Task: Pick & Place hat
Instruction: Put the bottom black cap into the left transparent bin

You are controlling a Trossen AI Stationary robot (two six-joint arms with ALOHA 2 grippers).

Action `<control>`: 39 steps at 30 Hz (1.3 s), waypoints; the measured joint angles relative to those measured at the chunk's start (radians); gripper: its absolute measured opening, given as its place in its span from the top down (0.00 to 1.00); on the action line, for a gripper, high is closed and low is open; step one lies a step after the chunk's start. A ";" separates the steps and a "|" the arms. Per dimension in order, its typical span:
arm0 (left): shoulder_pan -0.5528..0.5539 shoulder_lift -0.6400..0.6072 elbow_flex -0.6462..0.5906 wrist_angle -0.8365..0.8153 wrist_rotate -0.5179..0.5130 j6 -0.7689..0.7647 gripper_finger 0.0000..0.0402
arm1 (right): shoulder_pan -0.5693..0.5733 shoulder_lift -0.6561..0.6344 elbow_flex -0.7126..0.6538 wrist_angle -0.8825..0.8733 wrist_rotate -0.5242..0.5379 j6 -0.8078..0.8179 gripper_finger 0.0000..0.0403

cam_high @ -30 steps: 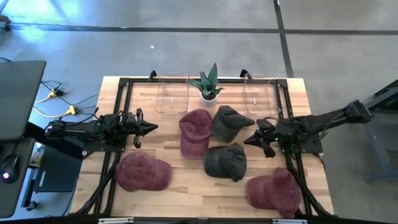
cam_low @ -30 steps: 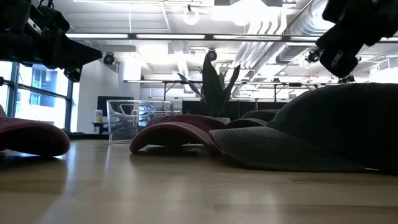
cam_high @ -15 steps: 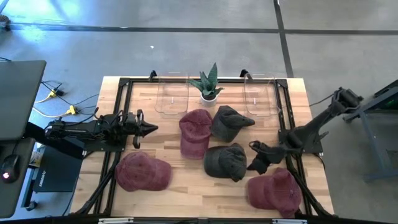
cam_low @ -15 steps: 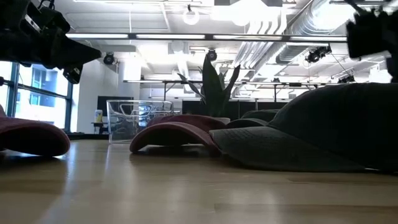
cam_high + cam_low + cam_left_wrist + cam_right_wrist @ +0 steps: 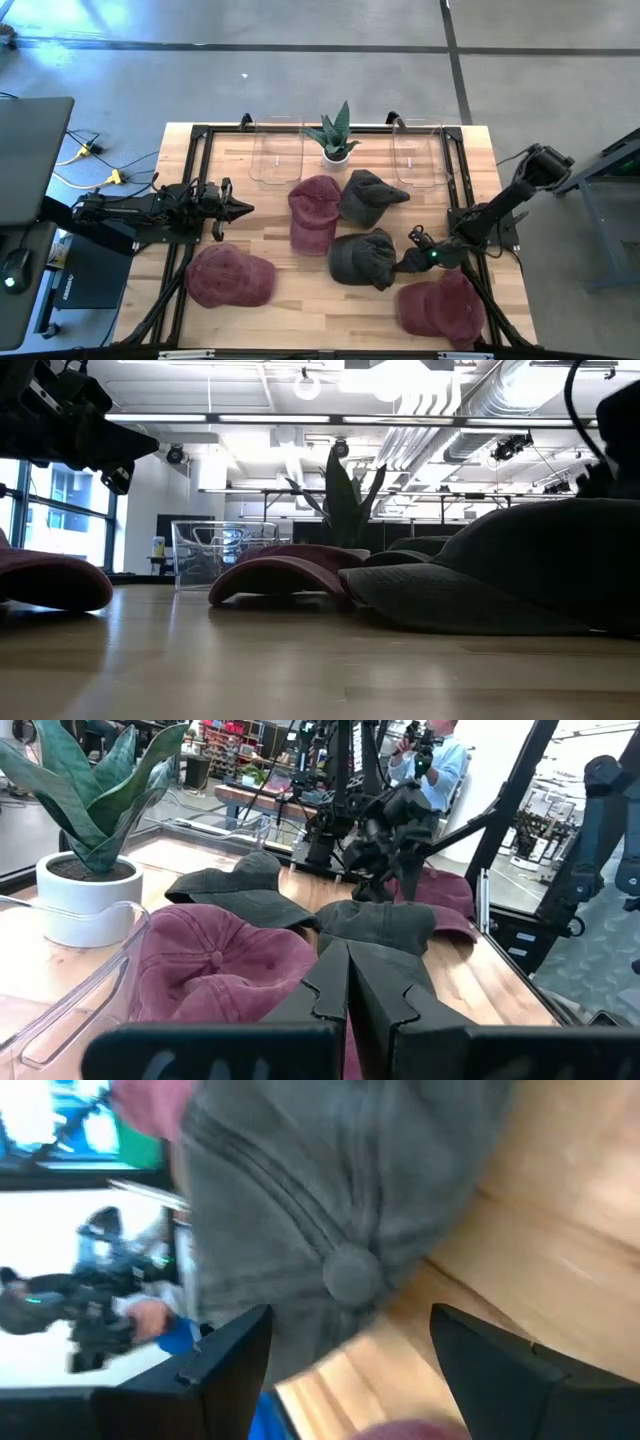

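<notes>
Having dropped beside the dark hat, the right gripper now stands spread apart.

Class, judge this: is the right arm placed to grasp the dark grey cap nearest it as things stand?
Probably yes. The right gripper stands open just beside the dark grey cap, whose crown fills its wrist view between the fingers, with nothing between them.

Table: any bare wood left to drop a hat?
Free: strip between the left maroon hat and the front dark hat; the table right-rear corner. Crowded: centre, around the plant, and just right of the front dark hat, where the open right gripper hovers.
</notes>
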 joint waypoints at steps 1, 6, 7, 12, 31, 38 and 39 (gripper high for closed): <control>0.000 0.000 0.000 0.000 0.000 0.000 1.00 | -0.003 0.015 0.008 -0.002 -0.017 0.003 0.33; 0.000 0.000 0.000 0.000 -0.001 -0.004 1.00 | -0.005 0.089 0.036 0.078 -0.023 -0.029 0.34; 0.000 0.000 0.000 0.000 -0.002 -0.004 1.00 | -0.007 0.105 0.038 0.109 -0.006 -0.045 0.34; 0.000 0.000 0.000 0.001 -0.002 -0.007 1.00 | -0.046 0.196 0.039 0.280 0.058 -0.136 0.35; 0.000 0.006 -0.011 0.384 0.180 0.084 1.00 | -0.175 0.161 0.078 0.669 -0.049 -0.642 0.97; 0.000 0.160 -0.011 0.567 0.185 0.123 1.00 | -0.276 -0.029 0.399 -0.052 -0.305 -0.715 0.98; 0.000 0.199 -0.011 0.600 0.186 0.125 1.00 | -0.295 -0.035 0.470 -0.220 -0.343 -0.734 0.98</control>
